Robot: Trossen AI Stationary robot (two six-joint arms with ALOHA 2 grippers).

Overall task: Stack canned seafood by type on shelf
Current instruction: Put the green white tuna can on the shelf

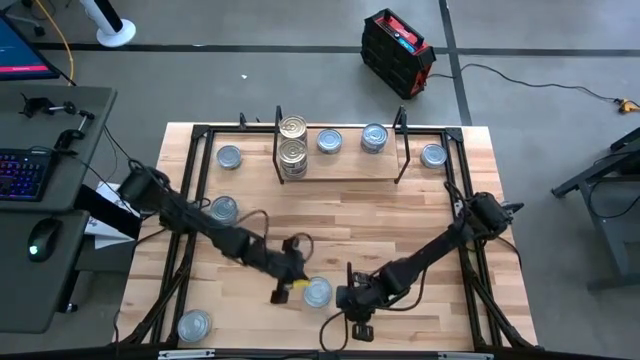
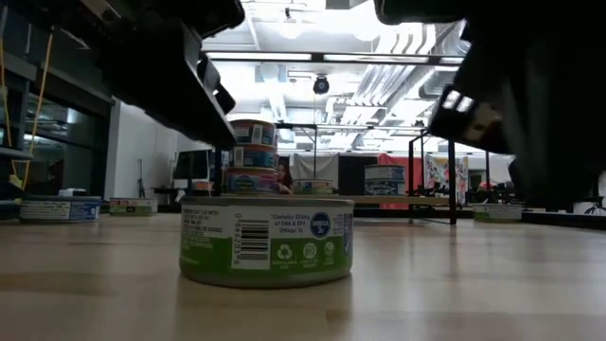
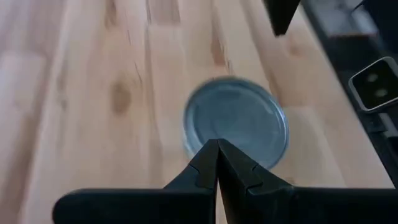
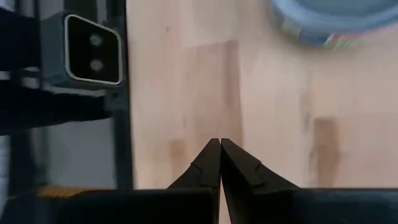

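Pale butcher-block tabletop, black frame round it, grey floor and a ceiling of strip lights beyond.

- Low light-wood shelf with thin black wire uprights — at the table's far middle. On it: two stacks of gold-lidded round tins, one behind the other, at its left end, then a single silver-blue-lidded tin and a stack of two.
- Loose silver-blue tins on the tabletop: one each side of the shelf, one at mid-left, one at the near left corner.
- Flat round tin with green paper label, lid plain and silvery — at the near middle, between the two grippers. Label shows a barcode, recycling marks and a blue "Omega 3s" badge; the fine print is too small to read.
- Left gripper: fingers pressed together, empty, just beside that tin.
- Right gripper: fingers pressed together, empty, on its other side.
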